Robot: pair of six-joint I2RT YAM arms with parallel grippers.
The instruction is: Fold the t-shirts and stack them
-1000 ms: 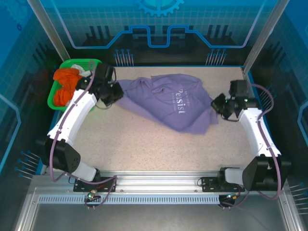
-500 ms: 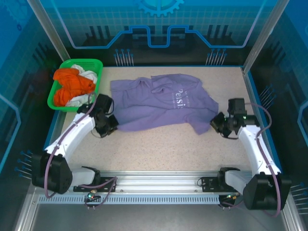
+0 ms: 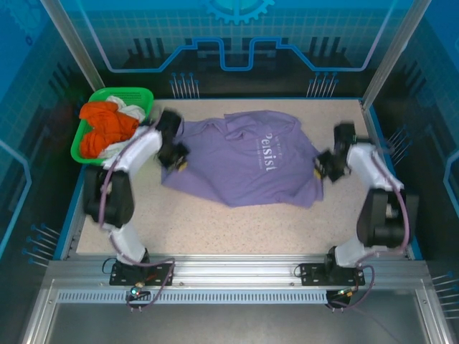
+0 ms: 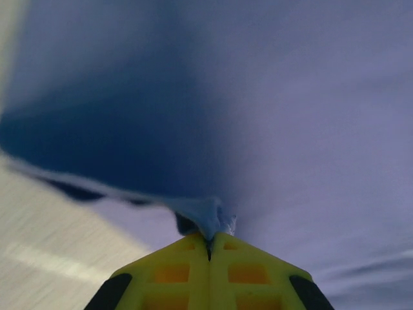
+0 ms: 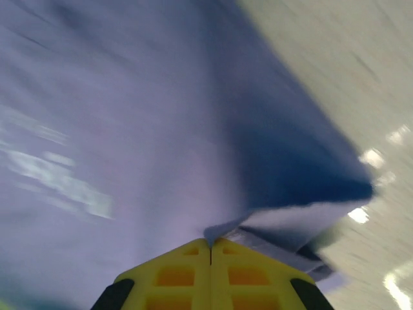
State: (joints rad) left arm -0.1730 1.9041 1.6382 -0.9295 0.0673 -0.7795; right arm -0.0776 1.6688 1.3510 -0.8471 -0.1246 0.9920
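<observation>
**Placement.** The purple shirt lay spread across the far middle of the tabletop, lettering up, creased, with an uneven near hem. The left jaws were clenched on a pinch of its left edge. In the left wrist view the cloth bunched at the closed tips and ran away from them in a taut ridge. The right jaws were clenched on the right edge, where the right wrist view showed a folded-over corner caught between the tips. Gripping opposite edges at once let the two arms draw the cloth out sideways. On that evidence, the step in hand was flattening the shirt ahead of its first fold.

**Arm pose.** The left arm reached forward with the wrist bent inward, jaws pointing right into the shirt. The right arm mirrored it, wrist turned left. Both wrist views were blurred, which suggested motion.

**Remaining items.** The orange shirt and white shirt lay bundled in the basket at the far left corner. Nothing was yet folded.
</observation>
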